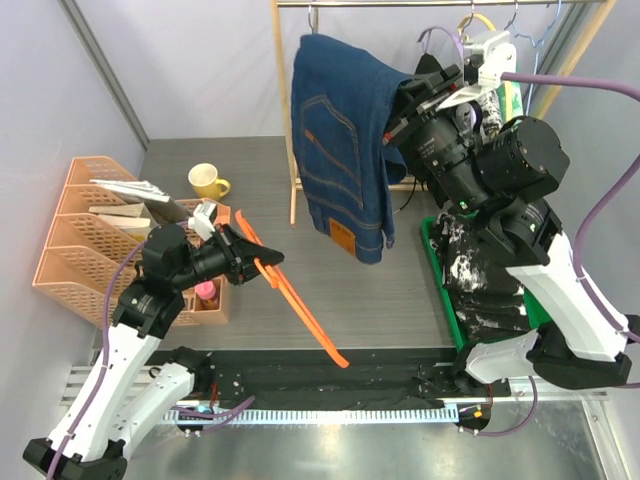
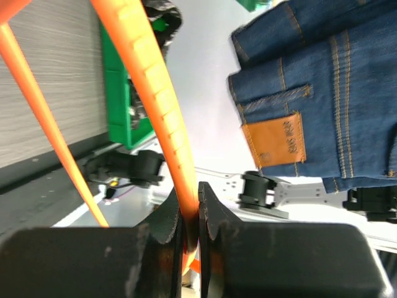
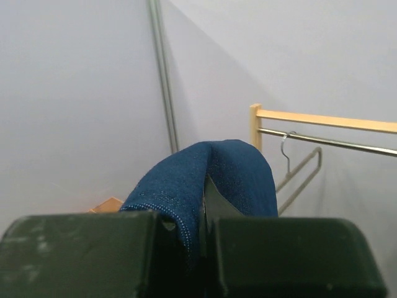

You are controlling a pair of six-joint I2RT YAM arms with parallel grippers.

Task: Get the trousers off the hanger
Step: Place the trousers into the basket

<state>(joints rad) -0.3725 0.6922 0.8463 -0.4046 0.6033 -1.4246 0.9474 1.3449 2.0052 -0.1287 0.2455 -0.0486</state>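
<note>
Navy denim trousers — tan waistband patch

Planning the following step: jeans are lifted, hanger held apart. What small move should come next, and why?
Probably swing the right end effector, shut on the jeans, rightward toward the green bin. The jeans hang clear of the orange hanger in the left end effector, and a marbled garment already lies in that bin.

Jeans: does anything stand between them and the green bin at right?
No loose thing shows between jeans and bin. The right tool grips the jeans, and its own arm hangs over the bin, which holds marbled trousers.
</note>
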